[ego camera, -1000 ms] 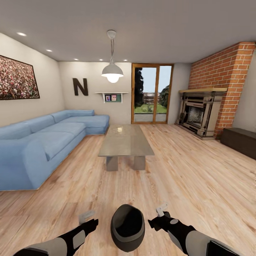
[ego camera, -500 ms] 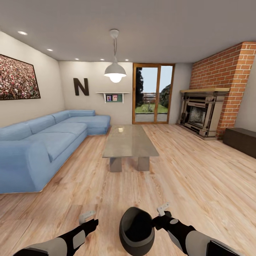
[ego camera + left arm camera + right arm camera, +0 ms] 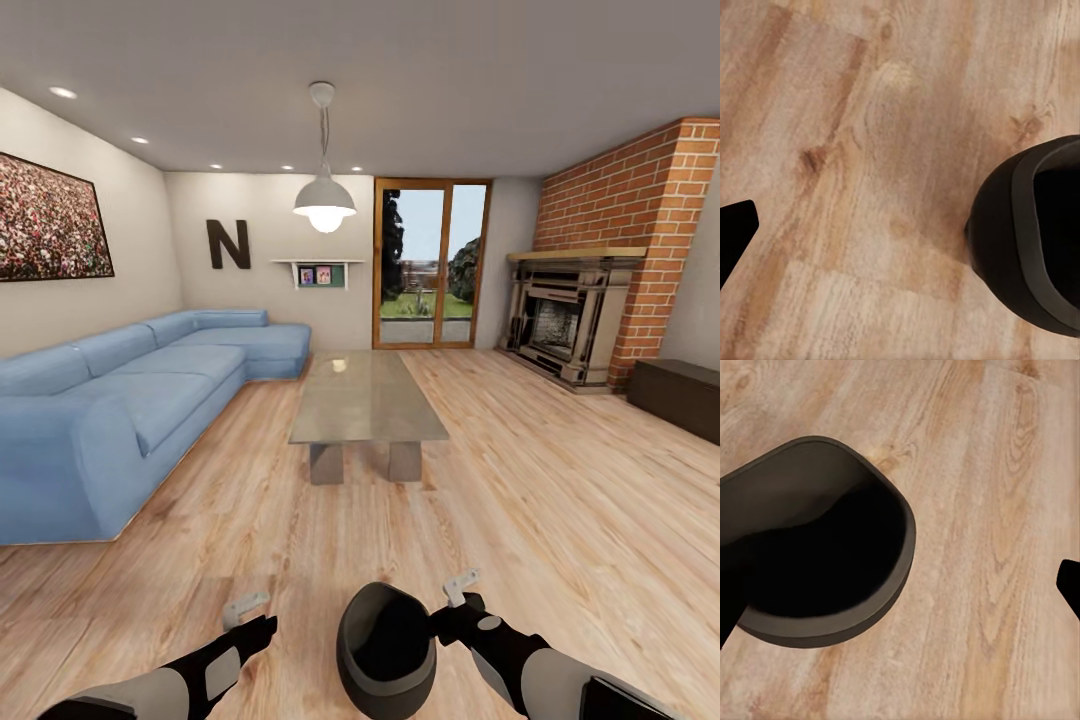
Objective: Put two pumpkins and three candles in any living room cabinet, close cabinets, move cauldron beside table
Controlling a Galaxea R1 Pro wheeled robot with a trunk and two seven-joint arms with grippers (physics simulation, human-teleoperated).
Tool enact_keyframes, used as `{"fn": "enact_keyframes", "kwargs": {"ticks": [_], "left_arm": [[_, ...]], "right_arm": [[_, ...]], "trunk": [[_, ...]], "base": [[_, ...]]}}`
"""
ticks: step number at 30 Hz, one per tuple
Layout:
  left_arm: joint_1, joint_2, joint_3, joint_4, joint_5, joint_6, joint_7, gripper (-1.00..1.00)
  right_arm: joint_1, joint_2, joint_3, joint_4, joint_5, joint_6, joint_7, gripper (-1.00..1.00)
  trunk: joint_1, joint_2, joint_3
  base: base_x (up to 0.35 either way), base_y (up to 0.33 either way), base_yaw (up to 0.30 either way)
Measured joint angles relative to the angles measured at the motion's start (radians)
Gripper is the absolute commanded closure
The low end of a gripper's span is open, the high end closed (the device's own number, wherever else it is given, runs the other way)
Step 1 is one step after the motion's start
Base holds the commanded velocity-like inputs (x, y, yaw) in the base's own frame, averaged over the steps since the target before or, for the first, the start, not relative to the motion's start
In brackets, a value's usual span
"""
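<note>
Now my right gripper (image 3: 452,607) touches the cauldron (image 3: 386,650), well short of the table (image 3: 366,400); jaws unclear; left gripper (image 3: 252,618) apart.

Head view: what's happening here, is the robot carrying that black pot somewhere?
It looks that way. The cauldron hangs low in front of the robot, above the wooden floor, with the right gripper at its rim; whether the gripper is actually clamped cannot be made out. The left gripper is beside the pot, apart from it and holding nothing. The coffee table stands well ahead, past open floor, so the cauldron is not yet next to it. A dark cabinet sits at the right wall.
</note>
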Motion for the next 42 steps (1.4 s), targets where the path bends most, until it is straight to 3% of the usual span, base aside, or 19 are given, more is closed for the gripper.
{"fn": "enact_keyframes", "kwargs": {"ticks": [31, 34, 35, 36, 42], "left_arm": [[0.0, -0.002, -0.004, 0.002, -0.005, -0.001, -0.002, -1.0], [0.0, -0.002, -0.004, 0.002, -0.005, -0.001, -0.001, -1.0], [0.0, -0.002, -0.004, 0.002, -0.005, 0.0, 0.0, -1.0], [0.0, -0.003, -0.004, 0.002, -0.005, 0.0, -0.001, -1.0], [0.0, -0.004, -0.005, 0.001, -0.005, 0.003, -0.003, -1.0]], "right_arm": [[0.0, -0.003, -0.006, 0.0, -0.002, 0.003, -0.003, -1.0], [0.0, -0.003, -0.041, 0.0, -0.002, 0.016, -0.003, -1.0], [0.0, -0.003, -0.066, 0.0, -0.001, 0.027, -0.002, -1.0], [0.0, -0.002, -0.123, 0.0, 0.001, 0.056, -0.003, -1.0], [0.0, 0.0, -0.158, -0.001, 0.003, 0.077, -0.004, -1.0]], "trunk": [[0.0, 0.0, 0.0], [0.0, 0.0, 0.0], [0.0, 0.0, 0.0], [0.0, 0.0, 0.0], [0.0, 0.0, 0.0]], "base": [[0.093, 0.305, -0.281], [0.082, 0.249, -0.084], [0.018, 0.055, -0.016], [0.014, 0.044, -0.013], [-0.061, -0.014, -0.004]]}}
